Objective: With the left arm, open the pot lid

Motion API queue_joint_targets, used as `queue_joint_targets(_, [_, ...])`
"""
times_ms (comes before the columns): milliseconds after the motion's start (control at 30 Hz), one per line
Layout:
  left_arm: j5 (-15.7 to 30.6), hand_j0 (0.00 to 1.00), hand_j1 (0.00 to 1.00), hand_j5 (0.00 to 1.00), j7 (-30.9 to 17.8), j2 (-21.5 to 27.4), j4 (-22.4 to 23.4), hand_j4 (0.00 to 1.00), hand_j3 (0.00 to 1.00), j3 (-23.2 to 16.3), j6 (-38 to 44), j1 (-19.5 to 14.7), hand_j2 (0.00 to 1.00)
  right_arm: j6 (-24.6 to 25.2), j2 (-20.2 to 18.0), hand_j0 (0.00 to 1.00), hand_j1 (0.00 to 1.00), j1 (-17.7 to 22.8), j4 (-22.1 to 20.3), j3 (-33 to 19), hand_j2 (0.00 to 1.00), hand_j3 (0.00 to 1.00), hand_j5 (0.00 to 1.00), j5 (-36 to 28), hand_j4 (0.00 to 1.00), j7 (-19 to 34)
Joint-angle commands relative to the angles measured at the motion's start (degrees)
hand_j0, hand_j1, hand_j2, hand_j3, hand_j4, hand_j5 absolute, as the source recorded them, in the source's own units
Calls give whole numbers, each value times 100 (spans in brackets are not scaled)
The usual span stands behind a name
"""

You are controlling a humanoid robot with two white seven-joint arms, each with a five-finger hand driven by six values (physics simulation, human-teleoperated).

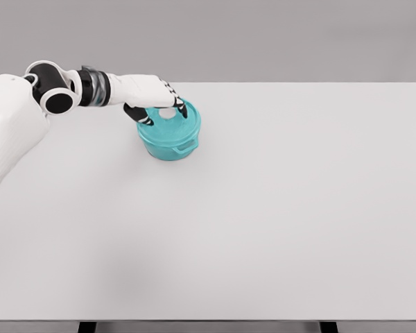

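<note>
On the white table (263, 229) (grey wall behind), left hand (152, 94) fingers (182, 109) are open around the teal pot (172, 142) lid's (177, 125) knob.

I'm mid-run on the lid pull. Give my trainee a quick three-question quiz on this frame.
1. True or false: the lid sits on the teal pot.
2. Which hand is over the pot: A) left B) right C) both?
3. Fill in: the pot stands on the white ___.

Key: 1 true. 2 A, the left hand, fingers open around the lid's knob. 3 table.
</note>
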Motion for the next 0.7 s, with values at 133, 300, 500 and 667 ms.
queue_joint_targets(133, [17, 70, 70, 70, 2, -31, 17, 70, 70, 11, 15, 0, 70, 0, -1, 100, 100, 0, 1, 2, 100, 100, 100, -1, 100, 2])
queue_joint_targets(300, [17, 66, 66, 66, 2, -39, 17, 66, 66, 11, 15, 0, 66, 0, -1, 100, 100, 0, 1, 2, 100, 100, 100, -1, 100, 2])
queue_joint_targets(500, [17, 65, 65, 65, 2, -75, 17, 65, 65, 11, 15, 0, 65, 0, -1, 100, 100, 0, 1, 2, 100, 100, 100, -1, 100, 2])
queue_joint_targets(667, [17, 61, 61, 61, 2, -75, 17, 61, 61, 11, 15, 0, 61, 0, -1, 100, 100, 0, 1, 2, 100, 100, 100, -1, 100, 2])
